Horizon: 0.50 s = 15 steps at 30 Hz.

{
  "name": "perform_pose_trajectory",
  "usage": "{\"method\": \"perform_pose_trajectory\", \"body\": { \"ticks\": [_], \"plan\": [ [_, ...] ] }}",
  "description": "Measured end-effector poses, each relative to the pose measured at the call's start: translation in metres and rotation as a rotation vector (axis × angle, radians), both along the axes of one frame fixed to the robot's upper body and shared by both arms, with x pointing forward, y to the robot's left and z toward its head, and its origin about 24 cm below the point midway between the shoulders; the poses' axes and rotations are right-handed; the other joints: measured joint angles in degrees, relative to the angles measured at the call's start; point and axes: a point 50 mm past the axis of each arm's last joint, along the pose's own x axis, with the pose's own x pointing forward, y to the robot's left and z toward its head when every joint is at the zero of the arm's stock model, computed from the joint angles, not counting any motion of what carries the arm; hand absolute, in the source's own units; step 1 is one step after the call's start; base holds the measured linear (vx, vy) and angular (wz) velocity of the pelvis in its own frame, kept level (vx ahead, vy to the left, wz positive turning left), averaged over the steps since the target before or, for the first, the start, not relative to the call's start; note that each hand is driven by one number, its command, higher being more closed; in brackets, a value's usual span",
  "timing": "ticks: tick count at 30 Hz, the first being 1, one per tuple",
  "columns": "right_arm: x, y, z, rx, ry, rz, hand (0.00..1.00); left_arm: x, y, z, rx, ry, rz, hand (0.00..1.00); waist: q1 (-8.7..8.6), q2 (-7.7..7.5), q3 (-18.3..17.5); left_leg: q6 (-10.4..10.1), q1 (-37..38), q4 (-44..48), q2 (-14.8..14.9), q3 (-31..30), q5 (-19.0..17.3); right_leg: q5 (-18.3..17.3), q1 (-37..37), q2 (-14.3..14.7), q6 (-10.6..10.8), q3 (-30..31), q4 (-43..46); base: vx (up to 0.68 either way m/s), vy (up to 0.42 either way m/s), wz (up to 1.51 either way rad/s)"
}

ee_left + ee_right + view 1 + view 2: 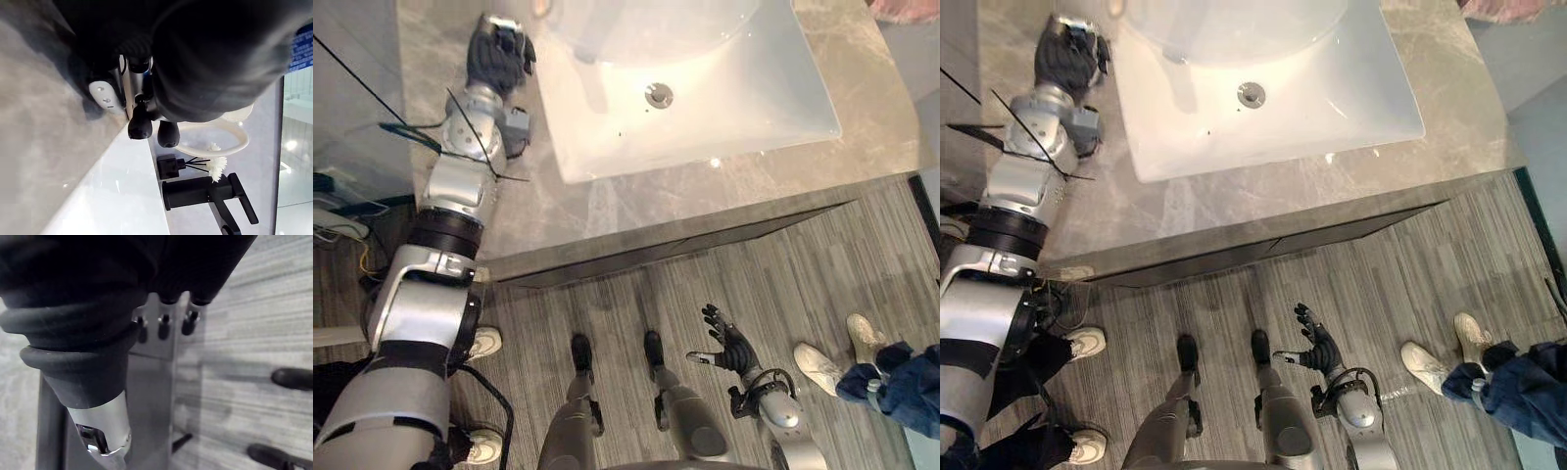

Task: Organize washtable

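Our right hand point(729, 345) hangs low above the grey plank floor point(783, 264), fingers spread and holding nothing. Farther on, our left hand point(499, 54) is over the stone bench point(607, 201), just beside the white sink's point(705, 137) left rim; it is closed. Beyond it we see a small black reed bottle point(168, 166), a white ring point(243, 139) and a black tap point(200, 193).

Glossy white basin point(724, 98), polished grey veined stone countertop point(636, 201), matt black faucet point(195, 193), matt wood-grain floor point(783, 284).
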Motion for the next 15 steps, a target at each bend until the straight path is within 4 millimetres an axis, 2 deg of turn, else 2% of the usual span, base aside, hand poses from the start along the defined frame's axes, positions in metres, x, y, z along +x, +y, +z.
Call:
{"method": "perform_pose_trajectory", "body": {
  "ticks": [6, 8, 10, 11, 13, 14, 15],
  "plan": [
    [-0.01, -0.001, -0.014, -0.001, 0.07, -0.001, 0.0, 0.001, 0.002, -0.045, -0.032, 0.113, -0.015, 1.0, 0.29, 1.25, -1.7, -0.3, 2.0, -0.2, 0.0, -1.3, -0.2, -0.3, 2.5, 0.0, -0.3, -1.2, 0.0, -0.03, 0.013, 0.09],
    [-0.012, -0.001, -0.017, -0.002, 0.087, 0.0, 0.0, -0.004, -0.002, -0.061, -0.055, 0.131, -0.042, 1.0, 1.16, 1.64, -2.6, -0.3, 2.3, -0.3, 0.0, -1.5, -0.2, -0.4, 3.0, 0.0, -0.3, -1.4, 0.0, -0.01, 0.013, 0.07],
    [-0.012, -0.002, -0.021, -0.004, 0.11, -0.002, 0.0, -0.022, -0.012, -0.096, -0.075, 0.167, -0.103, 1.0, 1.83, 2.51, -3.5, -0.3, 3.7, -0.3, -0.2, -2.7, -0.2, -0.9, 4.9, -0.2, 0.1, -2.7, 0.0, 0.03, 0.015, 0.23],
    [-0.012, -0.002, -0.021, -0.004, 0.111, -0.002, 0.0, -0.027, -0.017, -0.105, -0.085, 0.178, -0.123, 1.0, 2.13, 2.75, -3.9, -0.3, 4.0, -0.3, -0.3, -3.0, -0.2, -1.2, 5.3, -0.2, 0.0, -3.0, 0.1, 0.04, 0.021, 0.24],
    [-0.009, -0.002, -0.02, -0.004, 0.104, 0.0, 0.0, -0.058, -0.032, -0.142, -0.15, 0.217, -0.214, 1.0, 4.04, 3.44, -6.2, -0.3, 4.7, -0.4, -0.4, -3.4, -0.2, -1.8, 6.2, -0.4, 0.1, -3.8, 0.3, 0.05, 0.017, 0.18],
    [-0.008, -0.002, -0.019, -0.005, 0.099, 0.0, 0.0, -0.067, -0.036, -0.151, -0.171, 0.227, -0.234, 1.0, 4.39, 3.65, -6.6, -0.3, 4.9, -0.4, -0.5, -3.8, -0.2, -1.9, 6.6, -0.4, 0.1, -4.1, 0.2, 0.04, 0.016, 0.31],
    [-0.006, -0.002, -0.018, -0.005, 0.091, 0.001, 0.0, -0.084, -0.041, -0.167, -0.231, 0.252, -0.275, 1.0, 4.94, 4.03, -7.3, -0.3, 5.4, -0.4, -0.7, -4.7, -0.2, -2.5, 7.1, -0.5, 0.3, -5.0, 0.4, 0.03, 0.019, 0.36]
  ]
}}
